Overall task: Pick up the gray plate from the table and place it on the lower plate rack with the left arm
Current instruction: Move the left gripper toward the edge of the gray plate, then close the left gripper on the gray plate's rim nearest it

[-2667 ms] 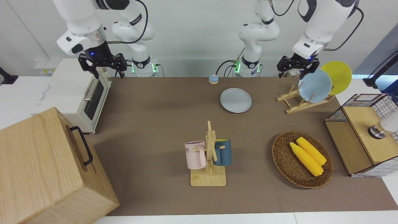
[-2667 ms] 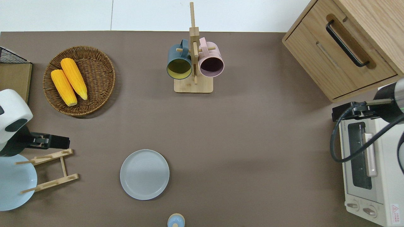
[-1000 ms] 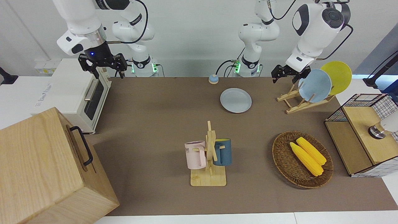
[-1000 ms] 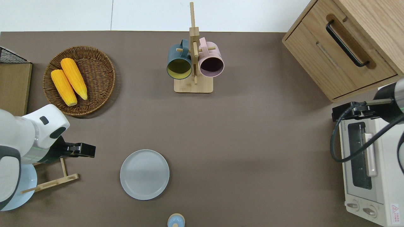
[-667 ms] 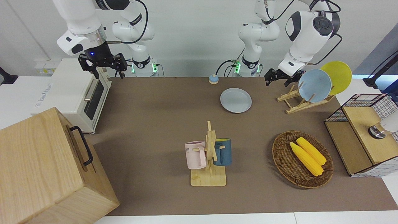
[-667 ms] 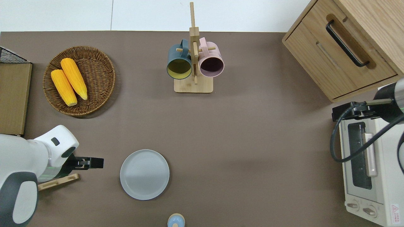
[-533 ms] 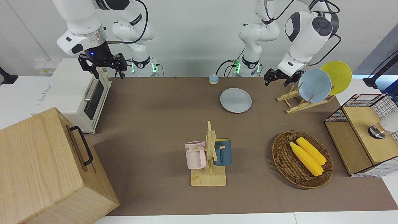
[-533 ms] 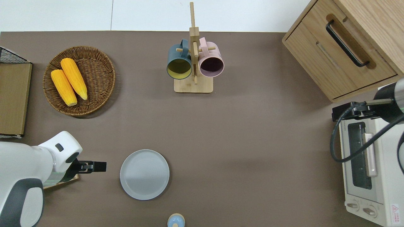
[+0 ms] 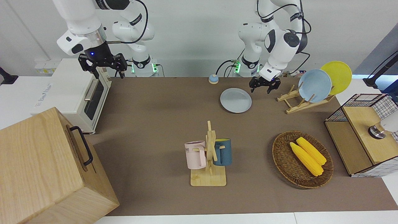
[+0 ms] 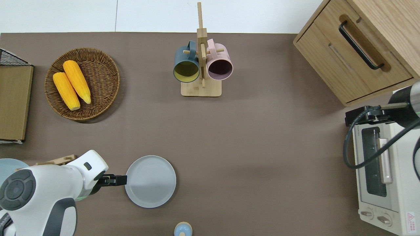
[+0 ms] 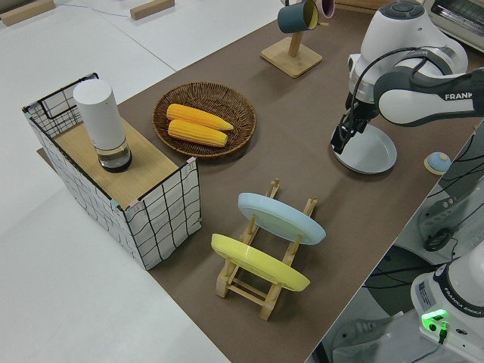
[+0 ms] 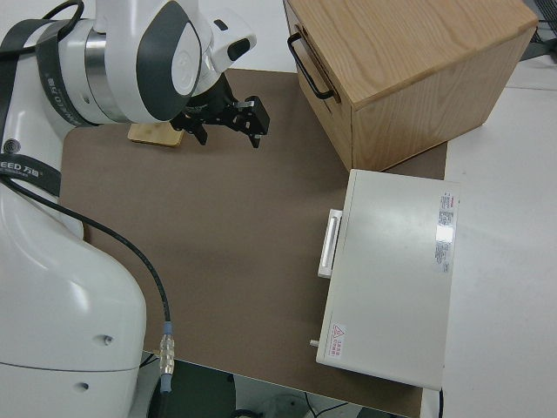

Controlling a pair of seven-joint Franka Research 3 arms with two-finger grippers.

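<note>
The gray plate [image 9: 235, 100] [image 10: 150, 181] [image 11: 372, 151] lies flat on the brown table mat. My left gripper [image 9: 261, 89] [image 10: 120, 180] [image 11: 337, 144] points down, well above the table, just short of the plate's rim at the edge toward the left arm's end. It is open and holds nothing; it does not touch the rim. The wooden plate rack [image 9: 293, 105] [image 11: 261, 283] stands closer to that end of the table. A light blue plate [image 9: 314, 85] and a yellow plate [image 9: 337, 76] fill its upper slots, and its lower pegs [image 9: 286, 95] are bare. My right gripper [image 9: 102, 67] [image 12: 231, 117] is parked and open.
A mug stand [image 9: 209, 155] with a pink and a blue mug stands farther from the robots than the plate. A wicker basket [image 9: 275, 153] holds two corn cobs. A wire-sided shelf [image 9: 360, 130], a small blue bell [image 9: 213, 79], a toaster oven [image 9: 74, 90] and a wooden drawer cabinet [image 9: 46, 168] ring the table.
The left arm swung from over the plate rack toward the gray plate and came down, bringing its gripper near the plate's rim, still well above it. The right arm and the plate have not moved.
</note>
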